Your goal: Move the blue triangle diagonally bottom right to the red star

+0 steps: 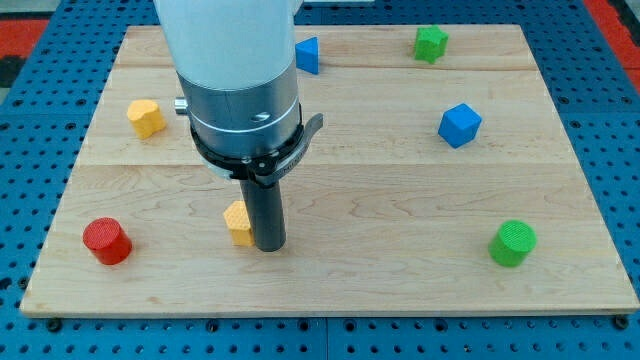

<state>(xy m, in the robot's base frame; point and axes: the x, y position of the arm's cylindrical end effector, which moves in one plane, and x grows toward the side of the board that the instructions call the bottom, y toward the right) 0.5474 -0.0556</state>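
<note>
The blue triangle (308, 54) lies near the view's top, just right of the arm's white body, which covers its left edge. No red star shows; the arm hides part of the board's upper middle. My tip (268, 246) rests on the board at lower centre, far below the blue triangle. It touches or nearly touches the right side of a small orange block (238, 222).
A yellow block (146, 117) lies at the upper left and a red cylinder (106, 241) at the lower left. A green block (431, 42) sits at the top right, a blue cube (460, 125) at the right, and a green cylinder (513, 243) at the lower right. The wooden board (400, 200) ends on a blue pegboard.
</note>
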